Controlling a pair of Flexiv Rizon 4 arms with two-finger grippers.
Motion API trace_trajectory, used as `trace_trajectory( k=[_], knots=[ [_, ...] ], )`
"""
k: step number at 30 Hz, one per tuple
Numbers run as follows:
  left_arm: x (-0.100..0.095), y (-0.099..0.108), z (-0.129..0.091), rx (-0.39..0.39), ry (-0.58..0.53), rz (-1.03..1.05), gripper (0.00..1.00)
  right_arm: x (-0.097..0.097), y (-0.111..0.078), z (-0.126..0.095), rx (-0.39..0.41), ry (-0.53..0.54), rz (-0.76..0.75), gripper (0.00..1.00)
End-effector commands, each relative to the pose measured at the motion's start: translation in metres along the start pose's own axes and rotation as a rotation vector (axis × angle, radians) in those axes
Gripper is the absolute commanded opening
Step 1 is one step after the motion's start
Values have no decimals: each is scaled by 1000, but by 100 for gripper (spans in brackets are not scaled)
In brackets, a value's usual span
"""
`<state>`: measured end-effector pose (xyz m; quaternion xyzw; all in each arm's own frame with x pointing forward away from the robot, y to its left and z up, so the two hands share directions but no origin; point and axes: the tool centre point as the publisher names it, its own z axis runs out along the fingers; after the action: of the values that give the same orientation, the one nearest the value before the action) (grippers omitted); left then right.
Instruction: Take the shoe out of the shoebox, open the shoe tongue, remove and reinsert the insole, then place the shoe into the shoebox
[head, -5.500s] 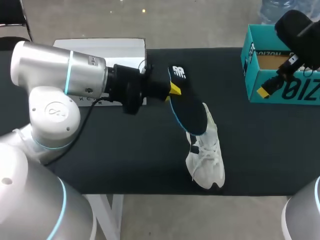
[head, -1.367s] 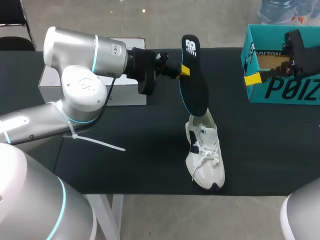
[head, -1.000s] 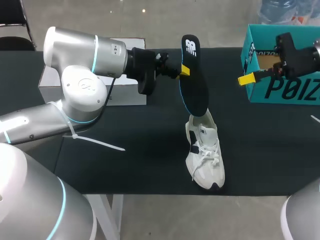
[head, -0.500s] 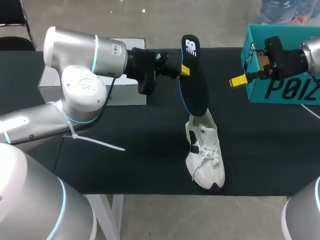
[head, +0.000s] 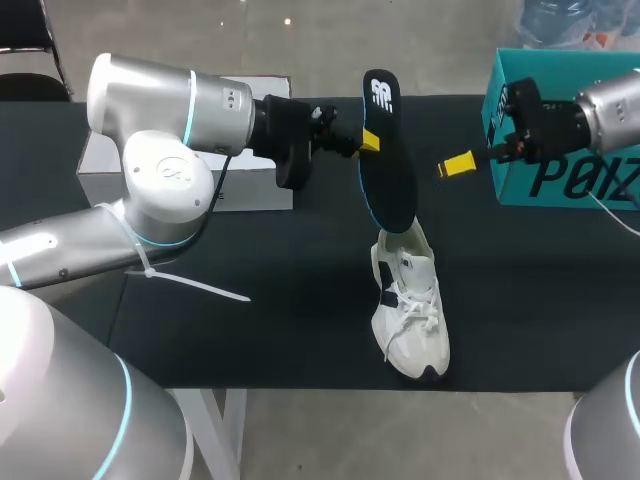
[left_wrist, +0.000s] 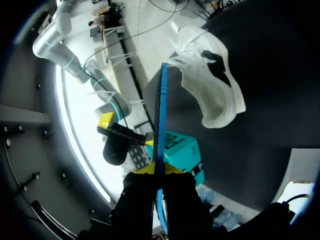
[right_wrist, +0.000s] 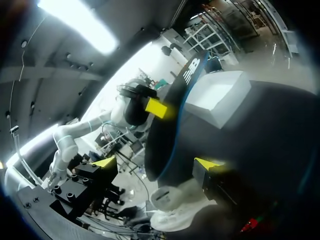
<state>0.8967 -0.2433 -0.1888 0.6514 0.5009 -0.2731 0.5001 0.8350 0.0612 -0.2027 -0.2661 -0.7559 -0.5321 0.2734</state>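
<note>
With the shoe (head: 410, 315) out of the shoebox (head: 560, 185), the left gripper (head: 368, 142) pinches the removed insole (head: 388, 180) upright, its lower end at the shoe, and the right gripper (right_wrist: 156, 162) faces it, fingers spread; reinserting and boxing are left.

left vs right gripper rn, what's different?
The left gripper is shut on the insole, held upright over the shoe; the right gripper is open, empty. The left gripper is at the insole; the right gripper is beside the teal shoebox. Both have yellow tips.
</note>
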Motion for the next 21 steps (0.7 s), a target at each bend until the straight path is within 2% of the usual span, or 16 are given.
trace_trajectory(
  k=[1,21],
  knots=[
    [0,0,0,-1,-1,2,0,-8,6,8,5,12,0,100],
    [0,0,0,-1,-1,2,0,6,29,50,9,75,-33,100]
  ],
)
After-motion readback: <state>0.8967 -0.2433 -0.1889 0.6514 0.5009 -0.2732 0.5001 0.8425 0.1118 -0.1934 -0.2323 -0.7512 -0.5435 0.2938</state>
